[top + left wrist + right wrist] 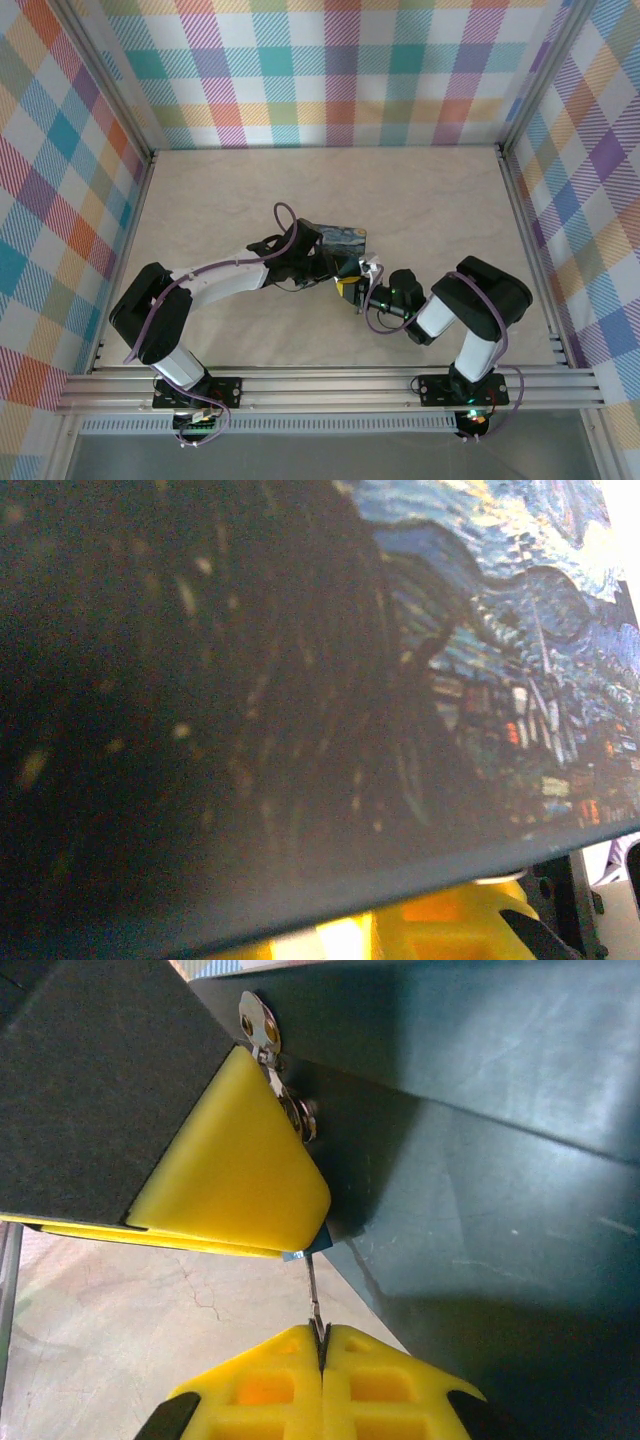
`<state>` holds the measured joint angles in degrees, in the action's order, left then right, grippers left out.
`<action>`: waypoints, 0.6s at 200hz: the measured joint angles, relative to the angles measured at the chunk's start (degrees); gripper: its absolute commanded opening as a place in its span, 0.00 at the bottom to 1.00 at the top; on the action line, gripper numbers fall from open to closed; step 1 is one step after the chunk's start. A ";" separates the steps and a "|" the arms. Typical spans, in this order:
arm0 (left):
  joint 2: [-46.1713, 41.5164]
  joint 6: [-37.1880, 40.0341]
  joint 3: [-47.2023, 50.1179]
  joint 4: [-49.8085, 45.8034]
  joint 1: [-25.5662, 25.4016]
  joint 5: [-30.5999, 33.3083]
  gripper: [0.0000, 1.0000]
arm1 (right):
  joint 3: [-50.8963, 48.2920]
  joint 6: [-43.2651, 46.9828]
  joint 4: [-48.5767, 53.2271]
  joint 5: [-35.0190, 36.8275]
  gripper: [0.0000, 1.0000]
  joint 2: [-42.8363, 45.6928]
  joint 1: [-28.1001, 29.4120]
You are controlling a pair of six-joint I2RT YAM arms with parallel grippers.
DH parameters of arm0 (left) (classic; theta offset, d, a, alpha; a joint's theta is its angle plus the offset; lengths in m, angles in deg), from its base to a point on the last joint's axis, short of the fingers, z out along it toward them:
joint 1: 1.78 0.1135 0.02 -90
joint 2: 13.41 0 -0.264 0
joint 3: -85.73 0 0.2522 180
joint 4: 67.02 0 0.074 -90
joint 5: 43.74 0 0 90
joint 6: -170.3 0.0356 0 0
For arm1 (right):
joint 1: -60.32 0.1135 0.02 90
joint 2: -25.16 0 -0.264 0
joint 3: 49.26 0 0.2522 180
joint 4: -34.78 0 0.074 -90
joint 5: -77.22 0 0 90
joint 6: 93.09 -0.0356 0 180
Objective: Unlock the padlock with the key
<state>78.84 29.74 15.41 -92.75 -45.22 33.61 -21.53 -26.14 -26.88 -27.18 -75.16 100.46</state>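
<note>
A pale marbled tabletop (pixel 220 200) fenced by plaid walls (pixel 330 70) carries the starry-night box (pixel 343 238) near its middle, with both arms folded in toward it. The left gripper (pixel 308 1235) lies against the box's dark side, just below the metal hasp (pixel 262 1025). Its yellow fingers are apparently pinched on the padlock (pixel 297 1256), a blue sliver at their tip, which I judge steadies the lock. The right gripper (pixel 322 1345) is clamped tight on the key (pixel 314 1295), whose thin blade points straight up, its tip at that sliver, lined up for the keyway. The left arm reaches in with its elbow bent. The right arm doubles back, forearm pointing left at the lock.
</note>
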 measured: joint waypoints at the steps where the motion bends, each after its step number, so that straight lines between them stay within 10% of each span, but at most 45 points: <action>1: 0.00 0.00 0.00 -0.02 0.02 0.02 0.20 | 0.02 0.00 0.00 0.02 0.00 -0.02 0.02; 120: 0.00 0.04 -0.09 -0.07 0.13 1.14 0.19 | 1.18 -0.98 2.21 0.17 0.00 0.55 0.35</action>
<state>78.84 29.78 15.33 -92.82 -45.09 34.75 -20.35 -27.12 -24.67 -27.00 -74.61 100.81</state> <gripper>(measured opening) 0.212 0.051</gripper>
